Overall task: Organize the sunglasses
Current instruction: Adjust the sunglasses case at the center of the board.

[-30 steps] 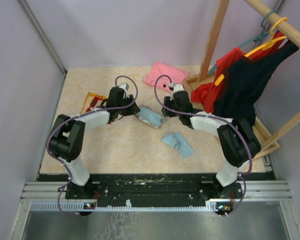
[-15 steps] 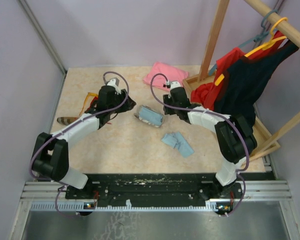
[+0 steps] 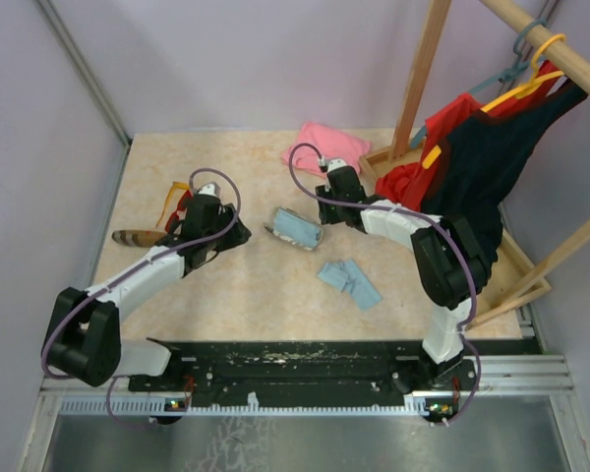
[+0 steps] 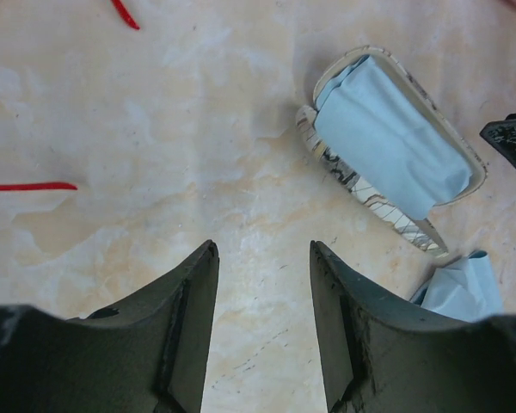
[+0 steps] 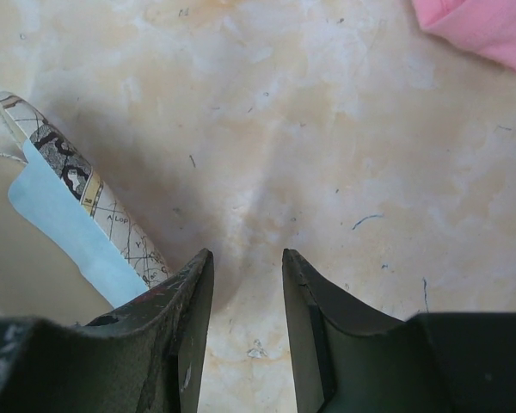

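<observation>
Loose cloths: nearest you, right of centre in the overhead view, light blue cloths point(image 3: 349, 282) lie bunched together on the table point(image 3: 256, 295).
Brown case: at the left of the overhead view, a brown case point(image 3: 136, 237) lies flat, just beside your left forearm.
Left gripper: your left gripper point(image 4: 262, 248) hangs over bare table with its fingers parted and nothing between them.
Patterned case: in the middle of the overhead view, the patterned case point(image 4: 361, 188) lies open between your two grippers, a blue lining cloth point(image 4: 387, 138) spread inside it. In the left wrist view it sits at the upper right, apart from the fingers.
Right gripper: your right gripper point(image 5: 247, 254) also has its fingers parted over bare table, gripping nothing. The end of the patterned case comes in from the left of its wrist view, close to the left finger. From this angle you cannot tell whether they touch.
Sunglasses: at the upper left of the overhead view, just beyond your left wrist, lie the red pair point(image 3: 183, 205) and the orange-amber pair point(image 3: 170, 195). Your arm covers part of both. They lie close together, possibly overlapping. Thin red arms show at the upper left and left edge of the left wrist view.
Pink cloth: a folded pink cloth point(image 3: 324, 147) lies at the upper centre.
Rack: at the upper right, red and dark garments point(image 3: 472, 157) hang from a wooden rack point(image 3: 418, 79).
</observation>
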`<action>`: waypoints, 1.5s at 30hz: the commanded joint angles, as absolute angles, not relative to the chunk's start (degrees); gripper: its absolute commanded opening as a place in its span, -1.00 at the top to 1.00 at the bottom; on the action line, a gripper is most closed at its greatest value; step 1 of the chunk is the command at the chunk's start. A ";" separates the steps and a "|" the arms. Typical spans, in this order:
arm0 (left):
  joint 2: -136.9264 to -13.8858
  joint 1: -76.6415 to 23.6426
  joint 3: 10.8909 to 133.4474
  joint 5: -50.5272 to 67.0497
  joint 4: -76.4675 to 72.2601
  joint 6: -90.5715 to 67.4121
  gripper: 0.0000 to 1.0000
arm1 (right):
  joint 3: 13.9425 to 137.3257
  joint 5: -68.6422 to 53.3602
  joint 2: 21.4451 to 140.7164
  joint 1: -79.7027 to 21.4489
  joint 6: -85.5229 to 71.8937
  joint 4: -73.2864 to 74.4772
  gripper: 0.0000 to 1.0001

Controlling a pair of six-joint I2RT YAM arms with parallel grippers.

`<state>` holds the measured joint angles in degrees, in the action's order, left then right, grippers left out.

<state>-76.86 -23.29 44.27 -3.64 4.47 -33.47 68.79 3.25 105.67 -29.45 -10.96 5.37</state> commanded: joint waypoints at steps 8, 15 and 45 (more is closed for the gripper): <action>-72.01 -22.87 41.36 -6.32 7.64 -34.65 -0.05 | 66.20 0.86 102.82 -30.27 -11.23 6.21 0.24; -72.18 -22.91 40.89 -6.44 7.76 -34.63 -0.04 | 63.24 -0.61 100.75 -30.97 -12.06 5.87 0.24; -74.61 -22.80 41.54 -3.05 3.60 -34.92 -0.09 | 54.66 4.72 88.30 -32.95 -12.01 6.72 0.23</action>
<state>-74.26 -23.18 41.19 -4.67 6.44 -34.72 52.97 2.00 90.30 -33.58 -12.03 8.60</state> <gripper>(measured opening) 0.539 0.383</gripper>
